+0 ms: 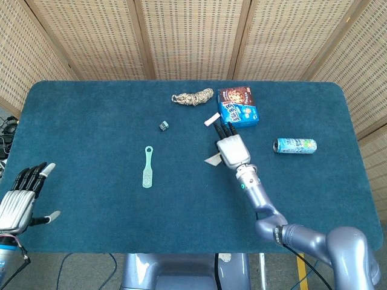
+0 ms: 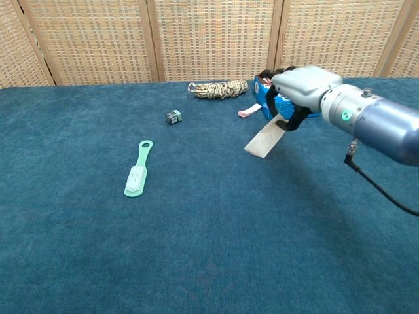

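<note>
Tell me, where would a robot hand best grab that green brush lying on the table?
Probably by the handle. The green brush lies flat, bristle head toward the near edge, its slim handle with a ring end pointing away. Coming from straight above, fingers could likely close across the handle's narrow sides; nothing lies close around it.

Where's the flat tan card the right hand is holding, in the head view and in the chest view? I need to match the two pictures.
Head view: the tan card pokes out at the left edge of the right hand, just right of centre.
Chest view: it hangs tilted below that hand, above the cloth, upper middle right.
Shared landmark: the blue snack box, close beyond the hand in both.
</note>
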`<control>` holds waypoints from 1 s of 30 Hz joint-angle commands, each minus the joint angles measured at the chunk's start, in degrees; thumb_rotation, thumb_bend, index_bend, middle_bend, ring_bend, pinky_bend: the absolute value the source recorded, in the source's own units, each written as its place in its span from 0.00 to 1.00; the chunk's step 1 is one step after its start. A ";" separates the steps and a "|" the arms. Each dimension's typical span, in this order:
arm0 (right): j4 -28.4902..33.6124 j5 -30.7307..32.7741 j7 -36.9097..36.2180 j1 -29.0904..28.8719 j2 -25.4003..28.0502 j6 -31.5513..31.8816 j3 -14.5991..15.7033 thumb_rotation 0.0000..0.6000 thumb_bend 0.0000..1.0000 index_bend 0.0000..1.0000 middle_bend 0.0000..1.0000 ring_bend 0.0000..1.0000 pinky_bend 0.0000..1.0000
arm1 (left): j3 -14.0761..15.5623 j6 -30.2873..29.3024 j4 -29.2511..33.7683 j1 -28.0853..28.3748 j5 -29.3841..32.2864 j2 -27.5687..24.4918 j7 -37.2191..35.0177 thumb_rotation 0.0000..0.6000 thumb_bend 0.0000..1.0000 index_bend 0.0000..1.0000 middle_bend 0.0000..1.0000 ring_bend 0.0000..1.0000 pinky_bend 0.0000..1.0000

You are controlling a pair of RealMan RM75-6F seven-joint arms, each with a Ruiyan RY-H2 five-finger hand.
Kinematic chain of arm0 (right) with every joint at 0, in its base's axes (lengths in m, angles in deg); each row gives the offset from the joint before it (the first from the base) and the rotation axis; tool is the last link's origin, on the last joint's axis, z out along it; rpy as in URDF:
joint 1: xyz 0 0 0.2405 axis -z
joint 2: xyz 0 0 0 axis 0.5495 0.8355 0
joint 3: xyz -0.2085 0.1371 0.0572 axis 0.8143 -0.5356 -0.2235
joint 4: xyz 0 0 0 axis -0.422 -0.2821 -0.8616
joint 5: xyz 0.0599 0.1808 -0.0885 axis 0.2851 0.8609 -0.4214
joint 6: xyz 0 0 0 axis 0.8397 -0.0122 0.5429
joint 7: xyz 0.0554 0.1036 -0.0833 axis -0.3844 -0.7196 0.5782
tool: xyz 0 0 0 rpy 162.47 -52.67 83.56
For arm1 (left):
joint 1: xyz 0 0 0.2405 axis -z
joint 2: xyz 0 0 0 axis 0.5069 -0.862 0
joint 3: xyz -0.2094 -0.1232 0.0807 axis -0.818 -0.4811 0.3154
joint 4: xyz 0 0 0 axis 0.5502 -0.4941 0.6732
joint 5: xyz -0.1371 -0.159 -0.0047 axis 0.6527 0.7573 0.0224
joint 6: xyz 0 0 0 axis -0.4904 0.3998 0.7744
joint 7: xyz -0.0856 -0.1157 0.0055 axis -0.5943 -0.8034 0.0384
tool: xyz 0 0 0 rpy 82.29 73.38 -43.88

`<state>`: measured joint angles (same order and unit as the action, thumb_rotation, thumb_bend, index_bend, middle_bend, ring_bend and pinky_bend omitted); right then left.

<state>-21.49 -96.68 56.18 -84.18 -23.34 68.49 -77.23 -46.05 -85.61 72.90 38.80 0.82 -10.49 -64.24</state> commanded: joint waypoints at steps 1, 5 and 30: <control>1.25 0.61 0.01 1.38 2.64 1.79 -0.95 1.00 0.64 0.67 0.05 0.00 0.00 | 0.01 0.23 0.11 0.16 -0.09 -0.33 -0.63 1.00 0.00 0.00 0.00 0.00 0.00; 7.26 0.27 -1.17 3.64 6.24 3.88 -1.02 1.00 0.64 0.67 0.05 0.00 0.00 | 0.07 0.35 0.07 0.24 -0.35 -0.75 -1.75 1.00 0.00 0.00 0.00 0.00 0.00; 39.00 -15.56 -31.26 10.81 22.02 -1.93 7.24 1.00 0.53 0.68 0.05 0.00 0.00 | 2.28 -3.78 0.53 -1.65 -6.29 -2.18 -4.90 1.00 0.00 0.00 0.00 0.00 0.00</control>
<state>17.15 -111.87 25.36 -73.46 -1.48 66.98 -70.40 -43.77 -89.39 73.44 37.15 -5.46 -12.67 -69.14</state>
